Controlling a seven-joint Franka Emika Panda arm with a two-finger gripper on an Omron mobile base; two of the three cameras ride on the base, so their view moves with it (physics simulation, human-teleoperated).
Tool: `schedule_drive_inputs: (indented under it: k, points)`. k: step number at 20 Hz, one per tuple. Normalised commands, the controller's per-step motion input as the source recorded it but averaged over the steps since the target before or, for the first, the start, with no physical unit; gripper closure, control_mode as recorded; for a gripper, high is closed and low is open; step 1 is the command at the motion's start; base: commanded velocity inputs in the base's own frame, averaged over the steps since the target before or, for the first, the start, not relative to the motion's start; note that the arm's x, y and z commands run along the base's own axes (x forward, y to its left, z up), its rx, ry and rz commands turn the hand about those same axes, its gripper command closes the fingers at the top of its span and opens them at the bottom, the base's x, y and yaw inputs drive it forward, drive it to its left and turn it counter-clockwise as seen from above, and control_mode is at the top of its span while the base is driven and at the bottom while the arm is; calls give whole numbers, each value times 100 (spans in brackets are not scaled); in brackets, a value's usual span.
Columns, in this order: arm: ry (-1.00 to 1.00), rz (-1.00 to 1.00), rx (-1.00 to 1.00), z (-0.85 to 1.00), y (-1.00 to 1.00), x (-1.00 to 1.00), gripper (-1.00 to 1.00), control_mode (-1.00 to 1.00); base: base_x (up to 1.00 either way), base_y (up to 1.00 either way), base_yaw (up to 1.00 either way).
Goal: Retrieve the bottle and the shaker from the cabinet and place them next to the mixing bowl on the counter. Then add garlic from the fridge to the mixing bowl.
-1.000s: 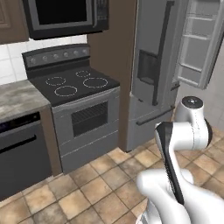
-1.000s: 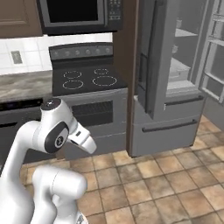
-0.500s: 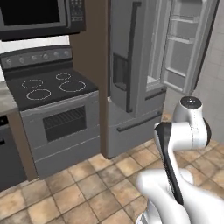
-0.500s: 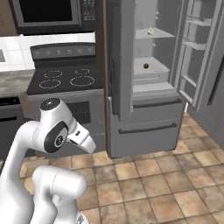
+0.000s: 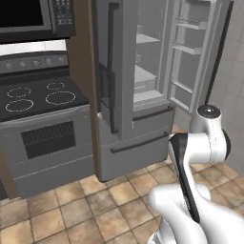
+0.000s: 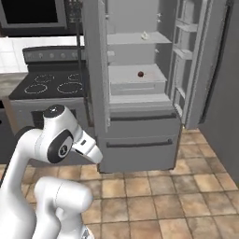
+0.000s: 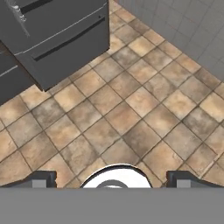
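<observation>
The fridge [image 6: 140, 93] stands open ahead, above the empty, wide-open gripper [image 7: 112, 177] facing the floor [image 7: 131, 109], ready for garlic [image 6: 144, 35].

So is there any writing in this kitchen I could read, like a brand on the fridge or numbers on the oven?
No readable text.
The microwave keypad: pale marks, too blurred to read.
The stove back panel: round knobs, no legible numbers.
The fridge: plain grey, no brand or label.

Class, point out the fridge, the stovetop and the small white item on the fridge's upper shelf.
fridge [image 6: 140, 140]: right base view, lower drawer front.
stovetop [image 5: 40, 97]: left base view, black surface between burners.
small white item [image 6: 144, 35]: right base view, its middle.
</observation>
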Motion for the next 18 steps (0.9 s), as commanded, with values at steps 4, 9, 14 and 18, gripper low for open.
schedule_drive_inputs:
  k: [4,9,14,18]
  points:
    - [0,0,0,0,0,0,-100,100,33,-100,38]
    - [0,0,0,0,0,0,-100,100,30,-97,33]
    - [0,0,0,0,0,0,-100,100,25,-49,23]
    - [0,0,0,0,0,0,-100,100,8,0,10]
